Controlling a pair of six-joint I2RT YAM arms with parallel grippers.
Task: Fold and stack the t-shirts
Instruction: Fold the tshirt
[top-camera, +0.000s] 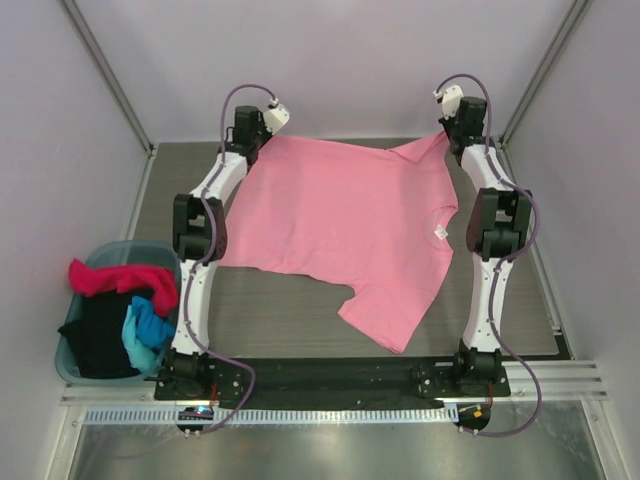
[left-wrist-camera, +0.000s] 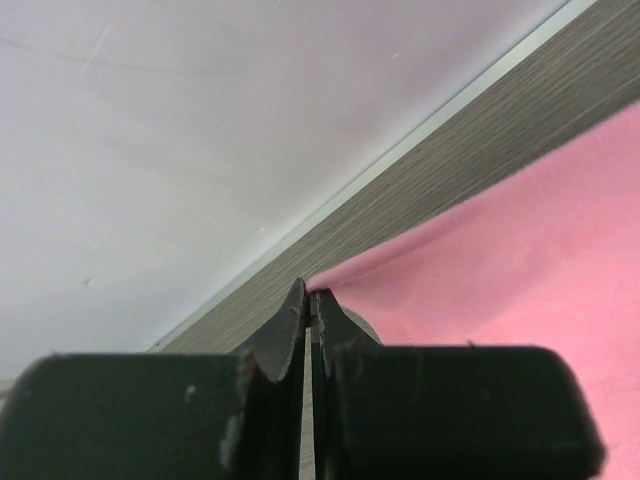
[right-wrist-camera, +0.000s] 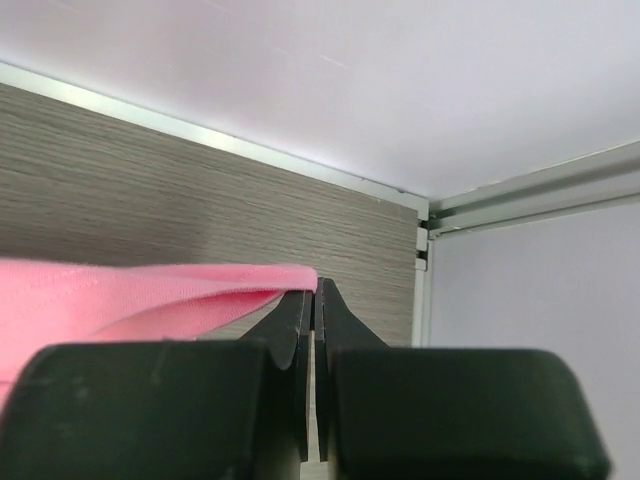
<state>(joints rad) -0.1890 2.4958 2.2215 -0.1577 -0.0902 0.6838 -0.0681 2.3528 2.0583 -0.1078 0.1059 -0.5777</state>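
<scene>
Both arms at full reach: left gripper pinched tight on the pink t-shirt at eleven o'clock, right gripper clamped on its edge at one o'clock — cloth spread mid-table, other t-shirts heaped in the teal basket at eight o'clock.

A grey wood-grain table top is seen at the centre of the frame, enclosed by pale, evenly lit walls. Slanted aluminium posts are set at the upper corners; a brushed metal sheet is laid along the bottom edge.
</scene>
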